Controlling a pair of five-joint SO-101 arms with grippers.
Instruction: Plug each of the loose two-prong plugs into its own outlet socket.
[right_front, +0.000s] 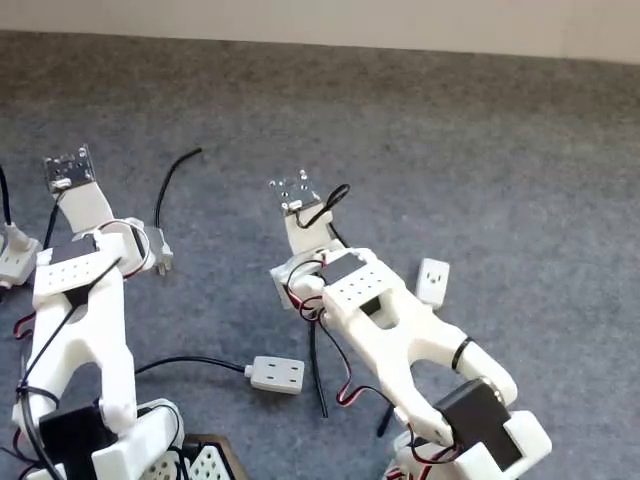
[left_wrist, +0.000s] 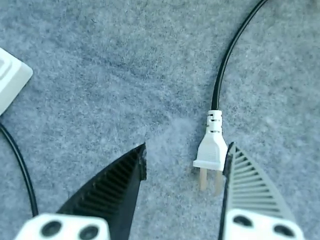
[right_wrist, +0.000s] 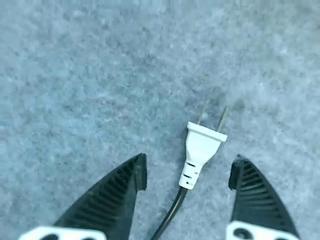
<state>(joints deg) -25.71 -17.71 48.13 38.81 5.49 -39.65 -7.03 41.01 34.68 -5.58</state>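
Left gripper (left_wrist: 186, 150), wide open and empty: the left plug (left_wrist: 211, 150) lies between the fingers, just beside one, prongs toward the arm. Right gripper (right_wrist: 189, 160), likewise open and empty, straddles the right plug (right_wrist: 202, 145), prongs pointing away from the arm.
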